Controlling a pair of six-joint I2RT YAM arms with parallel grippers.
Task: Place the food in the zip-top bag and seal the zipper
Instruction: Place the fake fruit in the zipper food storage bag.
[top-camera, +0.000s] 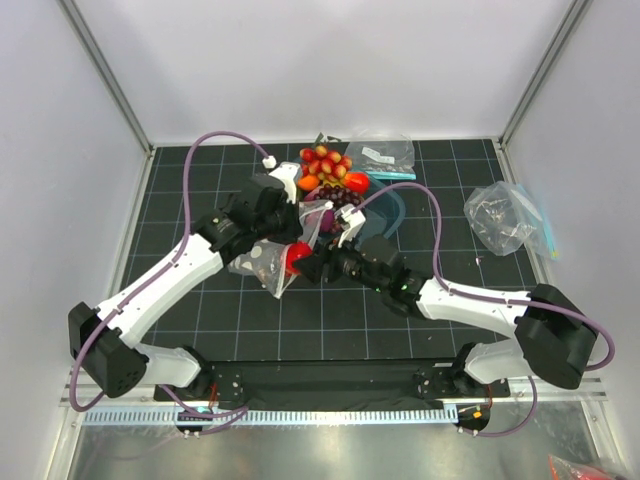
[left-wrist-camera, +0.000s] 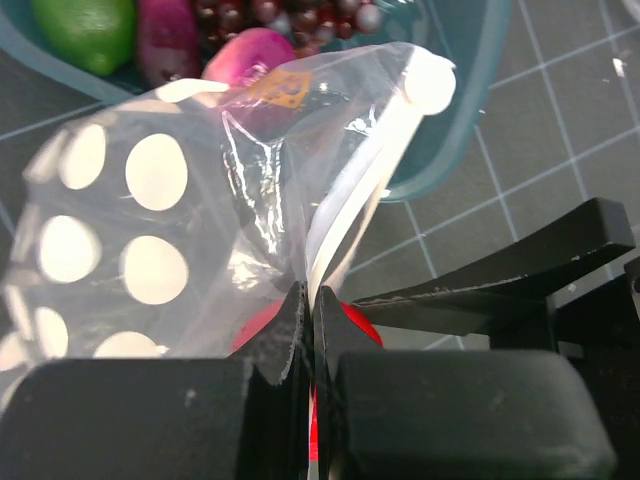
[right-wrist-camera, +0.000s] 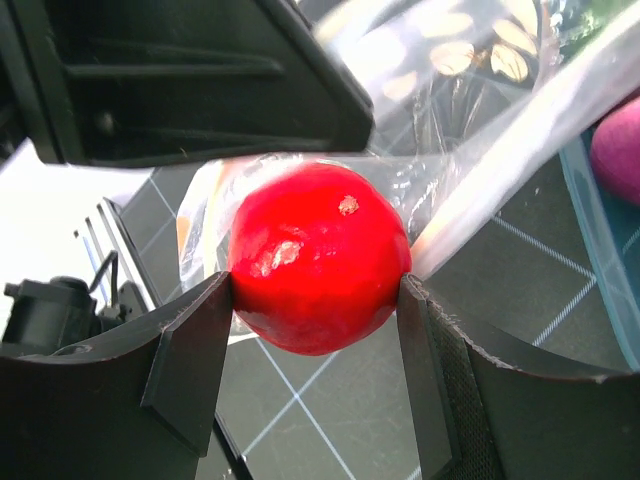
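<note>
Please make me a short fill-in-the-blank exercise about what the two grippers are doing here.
1. The right gripper holds a ____ tomato.
2. The left gripper pinches a clear bag printed with white ____.
3. The purple-pink onion lies in the tray, not in the ____.

Missing words: red; dots; bag.

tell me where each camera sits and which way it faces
top: fixed above and behind the robot, facing down at the table; the left arm and right arm show whole.
left wrist: on the left arm, facing along the left gripper, shut on the dotted bag, with the tray beyond.
right wrist: on the right arm, facing along the right gripper, which holds the tomato beside the dotted bag.
shared: both wrist views show the dotted bag and the tomato.
</note>
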